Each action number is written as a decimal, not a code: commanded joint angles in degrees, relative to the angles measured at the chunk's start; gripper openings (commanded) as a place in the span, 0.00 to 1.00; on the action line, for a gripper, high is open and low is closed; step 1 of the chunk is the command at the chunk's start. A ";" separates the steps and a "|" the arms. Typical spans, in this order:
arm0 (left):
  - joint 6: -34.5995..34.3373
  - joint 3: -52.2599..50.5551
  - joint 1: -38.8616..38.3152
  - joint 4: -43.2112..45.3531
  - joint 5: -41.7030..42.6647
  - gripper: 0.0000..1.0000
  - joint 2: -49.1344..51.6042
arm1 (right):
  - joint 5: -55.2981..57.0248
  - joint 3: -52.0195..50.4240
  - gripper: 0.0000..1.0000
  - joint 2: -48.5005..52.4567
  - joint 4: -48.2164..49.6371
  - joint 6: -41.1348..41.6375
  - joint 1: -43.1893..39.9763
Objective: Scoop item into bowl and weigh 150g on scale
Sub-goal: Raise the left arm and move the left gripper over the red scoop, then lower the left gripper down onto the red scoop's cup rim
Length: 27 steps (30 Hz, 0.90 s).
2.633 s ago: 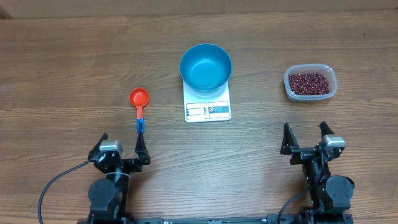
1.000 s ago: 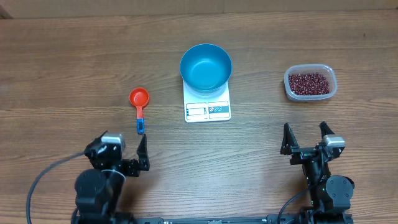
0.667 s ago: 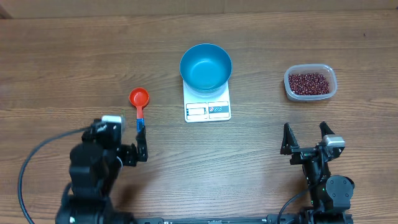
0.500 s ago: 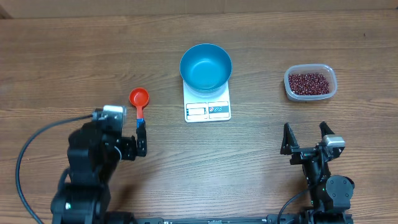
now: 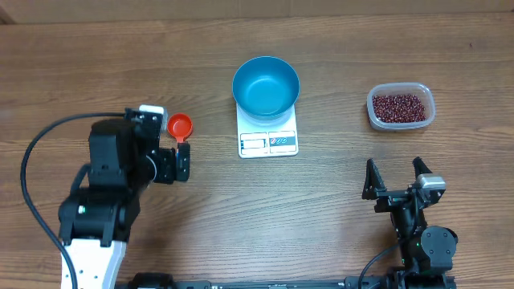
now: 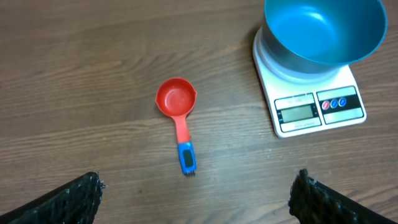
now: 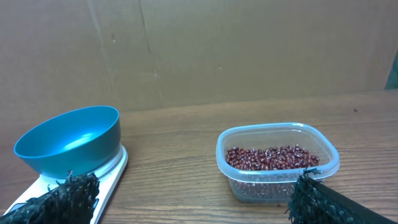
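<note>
Left arm (image 5: 103,205) reared up at the left of the overhead frame, wrist tipped forward, left gripper (image 5: 167,144) with jaws spread wide, holding nothing, right arm (image 5: 426,241) folded low at lower right, right gripper (image 5: 393,177) likewise wide apart, empty

The red plastic scoop's (image 5: 180,124) handle is partly hidden overhead. The flat white scale's (image 6: 314,90) display cannot be read.

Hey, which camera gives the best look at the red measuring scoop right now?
The left wrist view: the red scoop lies whole and unobstructed, cup and blue-tipped handle. Overhead, it is small, with the left arm covering its handle end. The right wrist view misses it.
</note>
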 commanded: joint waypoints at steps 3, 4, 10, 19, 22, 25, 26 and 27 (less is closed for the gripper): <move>1.38 5.25 0.24 -2.73 0.61 1.00 3.82 | 0.76 -0.61 1.00 -0.63 0.09 0.26 0.37; 1.38 5.92 0.24 -3.34 0.61 0.99 4.55 | 0.76 -0.61 1.00 -0.63 0.09 0.24 0.37; 1.36 10.45 0.24 -7.39 0.61 1.00 9.03 | 0.76 -0.61 1.00 -0.63 0.09 0.24 0.37; 1.36 16.70 0.24 -12.79 0.63 1.00 16.24 | 0.76 -0.61 1.00 -0.63 0.09 0.24 0.37; 1.36 17.35 0.24 -13.68 0.63 1.00 18.12 | 0.76 -0.61 1.00 -0.63 0.09 0.24 0.37; 1.36 17.46 0.24 -14.08 0.61 1.00 19.63 | 0.76 -0.61 1.00 -0.63 0.09 0.24 0.37; 1.36 17.49 0.24 -14.08 0.61 1.00 20.02 | 0.76 -0.61 1.00 -0.63 0.09 0.24 0.37; 1.36 17.51 0.24 -14.05 0.61 1.00 20.52 | 0.76 -0.61 1.00 -0.63 0.09 0.24 0.37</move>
